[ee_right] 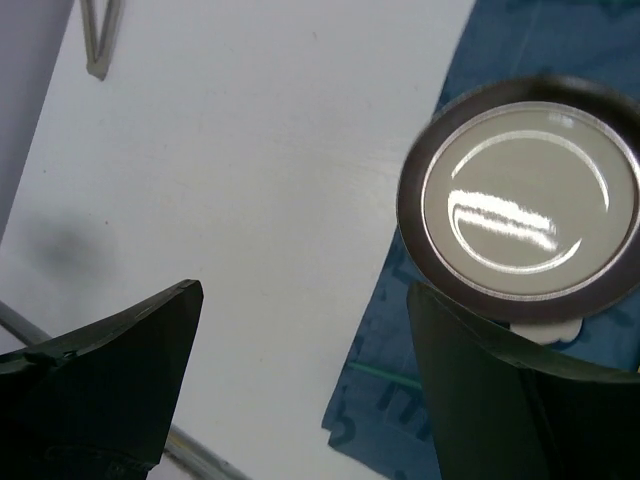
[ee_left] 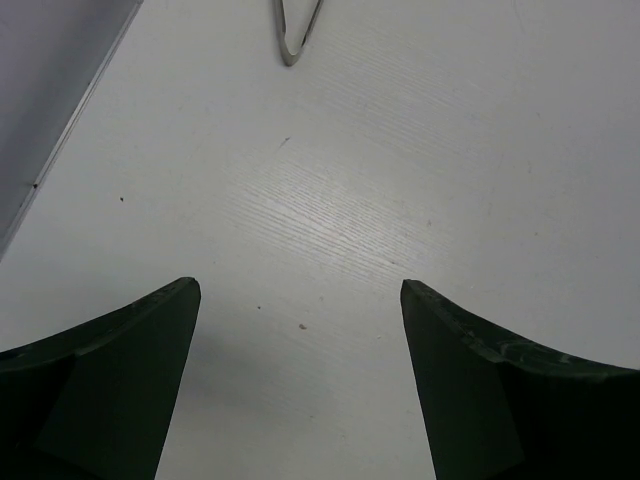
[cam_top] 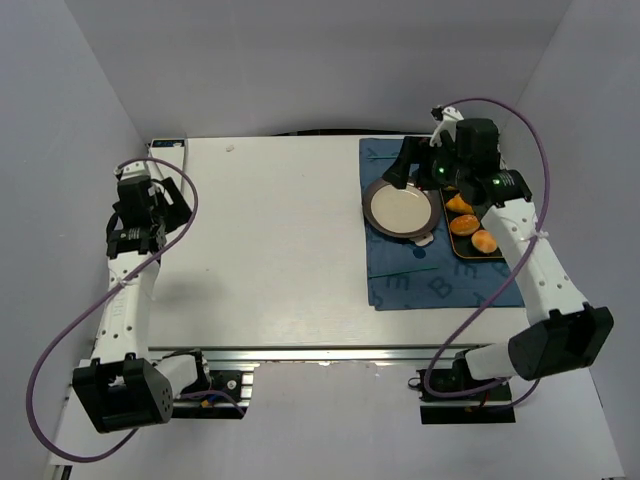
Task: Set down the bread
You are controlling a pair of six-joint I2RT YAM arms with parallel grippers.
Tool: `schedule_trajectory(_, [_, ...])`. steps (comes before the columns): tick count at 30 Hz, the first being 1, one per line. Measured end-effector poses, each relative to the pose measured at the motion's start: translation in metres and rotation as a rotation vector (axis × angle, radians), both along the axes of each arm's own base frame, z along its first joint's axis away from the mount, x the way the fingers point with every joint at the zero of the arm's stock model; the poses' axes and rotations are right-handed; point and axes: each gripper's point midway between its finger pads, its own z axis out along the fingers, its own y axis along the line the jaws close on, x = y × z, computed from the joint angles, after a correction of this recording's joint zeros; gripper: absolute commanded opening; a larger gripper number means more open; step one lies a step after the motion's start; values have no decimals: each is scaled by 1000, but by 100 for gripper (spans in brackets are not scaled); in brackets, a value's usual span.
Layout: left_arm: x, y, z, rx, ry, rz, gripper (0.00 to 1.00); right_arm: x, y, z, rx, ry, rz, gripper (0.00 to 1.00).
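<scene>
The bread (cam_top: 464, 224), a small round golden-orange bun, lies in a dark tray (cam_top: 478, 257) at the right, on a blue cloth (cam_top: 420, 275). A paler tan bun (cam_top: 485, 240) lies just in front of it and another golden piece (cam_top: 459, 204) just behind it. A round plate (cam_top: 402, 207) with a dark rim and pale centre sits on the cloth left of the tray; it also shows in the right wrist view (ee_right: 525, 195). My right gripper (cam_top: 415, 172) (ee_right: 300, 300) hovers open and empty over the plate's far edge. My left gripper (cam_top: 150, 205) (ee_left: 300, 290) is open and empty over bare table at the far left.
The white table (cam_top: 270, 250) is walled at the left, back and right. A small metal loop (ee_left: 290, 40) lies on the table ahead of the left gripper; it also shows in the right wrist view (ee_right: 100, 40). The table's metal front rail (cam_top: 300, 355) runs along the near edge.
</scene>
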Motion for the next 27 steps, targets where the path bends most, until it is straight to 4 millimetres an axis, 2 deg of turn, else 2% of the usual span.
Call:
schedule_trajectory(4, [-5,1,-4,23,-18,-7,93,-19,16,40,-54,-211,67,89])
schedule_trajectory(5, [-10,1,-3,30,-22,-8,94,-39,18,49,-60,-269,87,89])
schedule_trajectory(8, [-11,0,7,43,-53,-19,93,-69,4,69,-73,-388,62,89])
schedule_trajectory(10, [-5,-1,14,46,-56,-32,93,-76,-7,77,-80,-443,24,89])
schedule_trajectory(11, [2,-1,18,47,-56,-38,88,-77,-11,80,-86,-452,4,89])
schedule_trajectory(15, [33,1,26,40,-45,-53,76,-61,-13,72,-121,-401,-30,89])
schedule_trajectory(16, [41,1,27,36,-46,-57,76,-57,-12,64,-129,-373,-32,89])
schedule_trajectory(17, [46,2,27,34,-44,-56,84,-56,-11,55,-138,-346,-31,89])
schedule_trajectory(18, [52,3,30,32,-44,-51,84,-56,-11,47,-143,-325,-28,89])
schedule_trajectory(19, [59,4,32,29,-43,-48,81,-59,-12,41,-146,-314,-28,89])
schedule_trajectory(20, [69,5,39,28,-53,-46,56,-63,-13,38,-145,-308,-27,89])
schedule_trajectory(22, [93,5,52,21,-83,-64,31,-70,-16,37,-141,-315,-28,89])
schedule_trajectory(24, [122,5,61,27,-107,-95,29,-74,-18,42,-135,-332,-30,89])
schedule_trajectory(27, [161,11,59,48,-95,-111,26,-71,-18,47,-133,-360,-32,89])
